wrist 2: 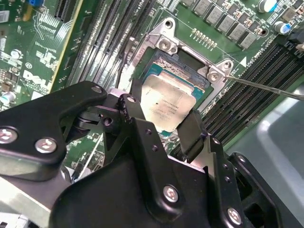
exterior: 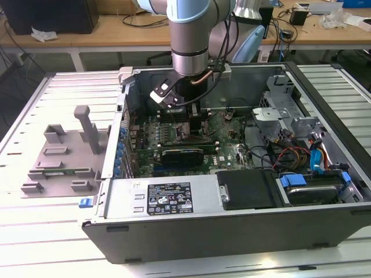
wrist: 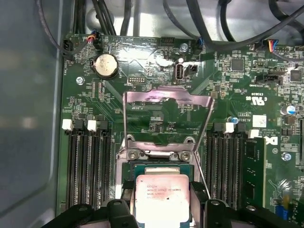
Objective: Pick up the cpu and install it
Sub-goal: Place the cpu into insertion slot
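Note:
The cpu (wrist 2: pixel 166 105), a small square chip with a pale silver top, sits between my gripper's black fingers (wrist 2: pixel 191 129), directly over the open socket (wrist 2: pixel 190 71) on the green motherboard. In the first wrist view the cpu (wrist: pixel 162 197) lies just above the socket's frame (wrist: pixel 156 153), with the metal load plate (wrist: pixel 166 99) swung up and open beyond it. My gripper (wrist 2: pixel 164 114) is shut on the cpu's two opposite edges. In the exterior view the gripper (exterior: pixel 194 124) reaches down inside the open computer case (exterior: pixel 232 231), and its own body hides the cpu there.
Memory slots (wrist: pixel 88 161) flank the socket on both sides, and a thin retention lever (wrist 2: pixel 266 88) sticks out beside it. A black card (exterior: pixel 182 155), the power supply (exterior: pixel 168 197) and a drive cage (exterior: pixel 307 185) stand in the case. A grey fixture (exterior: pixel 64 150) lies outside, on the exterior view's left.

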Robot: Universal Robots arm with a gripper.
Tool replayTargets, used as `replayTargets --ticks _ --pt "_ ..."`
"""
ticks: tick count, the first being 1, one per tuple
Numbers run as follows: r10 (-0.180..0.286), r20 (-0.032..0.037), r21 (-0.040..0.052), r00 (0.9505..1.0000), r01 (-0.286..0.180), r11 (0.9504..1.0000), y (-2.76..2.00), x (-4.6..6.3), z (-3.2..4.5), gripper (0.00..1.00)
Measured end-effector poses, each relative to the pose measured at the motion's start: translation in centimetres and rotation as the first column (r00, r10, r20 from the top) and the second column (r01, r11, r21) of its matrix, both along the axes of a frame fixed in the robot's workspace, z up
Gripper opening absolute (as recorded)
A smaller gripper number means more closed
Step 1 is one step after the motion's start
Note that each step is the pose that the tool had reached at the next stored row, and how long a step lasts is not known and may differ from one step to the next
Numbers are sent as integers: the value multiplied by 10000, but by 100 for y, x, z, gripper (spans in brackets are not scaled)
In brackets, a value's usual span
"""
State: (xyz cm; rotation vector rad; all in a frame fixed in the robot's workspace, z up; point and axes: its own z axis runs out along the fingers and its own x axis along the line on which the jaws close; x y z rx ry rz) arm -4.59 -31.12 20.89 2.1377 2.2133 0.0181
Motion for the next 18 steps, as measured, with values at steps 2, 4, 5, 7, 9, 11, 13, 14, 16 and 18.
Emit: replayTargets --ticks 2,4,5,7,9,11,13,14,16,18 --pt "-139 -2 -2 9999 139 9999 0 -7 -17 54" --pt "-229 -3 -3 9997 229 9997 4 -15 -25 54" --pt "-236 -1 -2 9997 236 9997 10 -19 -30 54" --pt "-236 2 -3 9997 236 9997 16 -27 -51 54" --pt "-235 13 -2 9997 235 9997 16 -31 -90 54" --pt "-239 14 -1 9997 239 9997 16 -31 -105 54" --pt "-240 13 -4 9997 240 9997 16 -31 -108 54" --pt "-241 15 -2 9997 241 9997 16 -31 -114 54" --pt "-240 13 -5 9997 240 9997 16 -32 -116 54" --pt "-240 15 -3 9997 240 9997 16 -32 -119 54"
